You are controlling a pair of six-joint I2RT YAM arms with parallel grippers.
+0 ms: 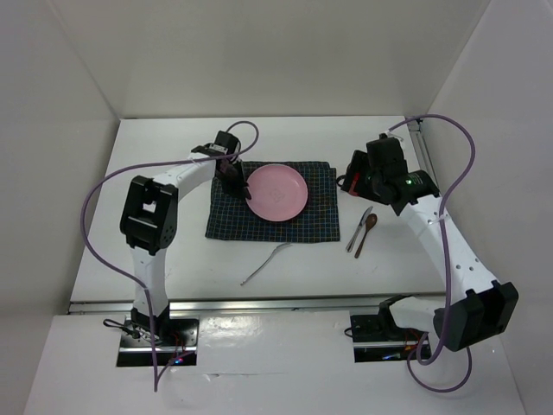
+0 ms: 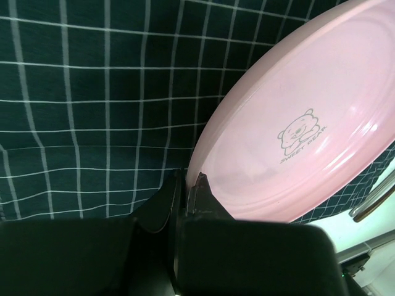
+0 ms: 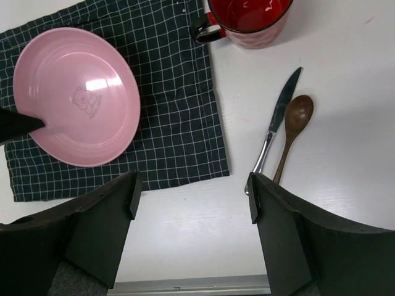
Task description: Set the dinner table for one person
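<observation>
**Top view.** We list the dinner table (image 1: 302, 272), a white worktop under everything else, with a silver rail along its near edge and white walls on its left, far and right sides. A dark checked mat (image 1: 320, 223) lies at its centre and bears a pink plate (image 1: 276, 192). The left gripper (image 1: 232, 183) sits at the plate's left rim. The right gripper (image 1: 359, 177) hangs by the mat's far right corner and hides most of what is beneath it. A fork (image 1: 263, 264) lies near of the mat. A knife (image 1: 359, 228) and a wooden spoon (image 1: 366, 232) lie side by side to the mat's right.

**Left wrist view.** We see the jaws closed tight, pinching the plate's rim. The plate's right side is cut off. A metal strip at the right edge is too cropped to name.

**Right wrist view.** We see both fingers (image 3: 102, 228) spread wide with nothing between them, above bare table. A red mug (image 3: 247, 18), cut off at the top, stands just off the mat's far right corner.
</observation>
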